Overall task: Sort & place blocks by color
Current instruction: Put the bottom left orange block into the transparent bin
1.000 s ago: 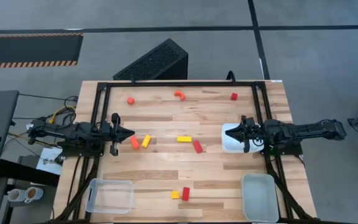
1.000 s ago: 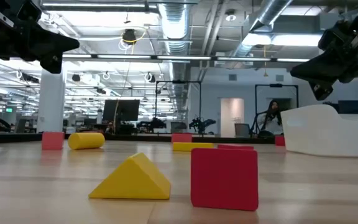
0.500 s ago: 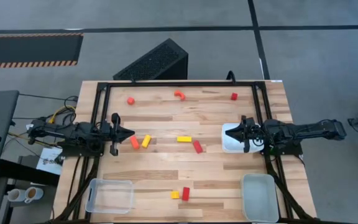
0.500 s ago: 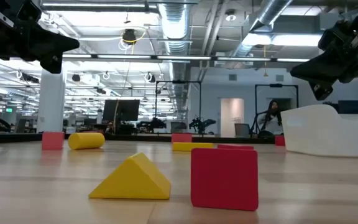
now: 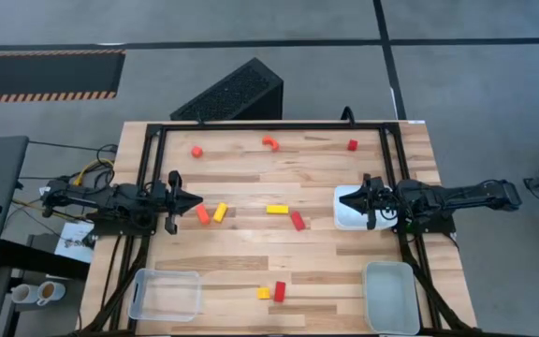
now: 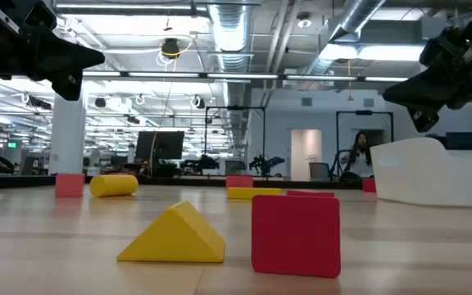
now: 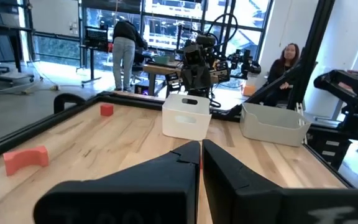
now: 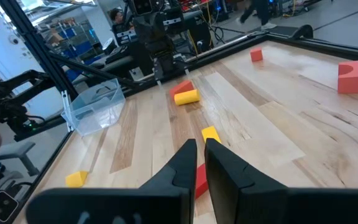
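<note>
Two blocks nearest low camera: yellow wedge, red cube; other blocks scattered across desk. Farther back, left pincer pressed together and right pincer slightly open, both empty. White tray half hidden beneath right pincer.

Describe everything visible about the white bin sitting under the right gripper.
The white bin is an opaque, plastic-looking rectangular tub with rounded corners and a handle cut-out in its end wall. It stands upright on the wooden table, open side up, near the right edge about midway along it. The right gripper hangs over its rim, fingers slightly open, apart from it in the low view. No block touches its outside; its inside is partly hidden. A grey tray sits separately on the same side.
</note>
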Action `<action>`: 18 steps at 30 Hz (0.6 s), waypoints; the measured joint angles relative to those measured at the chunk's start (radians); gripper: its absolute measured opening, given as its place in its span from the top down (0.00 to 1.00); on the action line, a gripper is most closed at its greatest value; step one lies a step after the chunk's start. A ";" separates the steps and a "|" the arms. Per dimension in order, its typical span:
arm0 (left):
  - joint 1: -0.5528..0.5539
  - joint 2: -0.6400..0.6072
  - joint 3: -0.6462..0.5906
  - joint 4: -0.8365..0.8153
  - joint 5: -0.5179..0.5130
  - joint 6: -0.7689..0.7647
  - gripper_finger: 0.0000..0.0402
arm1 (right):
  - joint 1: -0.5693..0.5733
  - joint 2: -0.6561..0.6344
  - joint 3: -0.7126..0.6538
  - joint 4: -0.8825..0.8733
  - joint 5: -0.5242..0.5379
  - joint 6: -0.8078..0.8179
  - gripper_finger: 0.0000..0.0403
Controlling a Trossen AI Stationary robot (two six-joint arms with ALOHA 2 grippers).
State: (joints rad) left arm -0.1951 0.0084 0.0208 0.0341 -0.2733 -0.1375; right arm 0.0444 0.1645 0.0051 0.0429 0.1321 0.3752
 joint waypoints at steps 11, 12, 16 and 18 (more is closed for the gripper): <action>0.000 0.000 0.000 0.030 -0.032 0.035 0.99 | 0.000 0.000 0.000 0.000 0.000 0.000 0.86; 0.000 0.000 0.000 0.038 -0.047 0.042 0.99 | 0.000 0.000 0.000 0.000 0.000 0.000 0.86; 0.000 0.000 0.000 0.060 -0.115 0.057 0.99 | 0.000 0.000 0.000 0.000 0.000 0.000 0.86; 0.001 0.000 0.000 0.077 -0.125 0.080 0.99 | 0.000 0.000 0.000 0.000 0.000 0.000 0.86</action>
State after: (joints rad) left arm -0.1944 0.0082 0.0204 0.1109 -0.3979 -0.0573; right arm 0.0441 0.1646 0.0048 0.0429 0.1322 0.3752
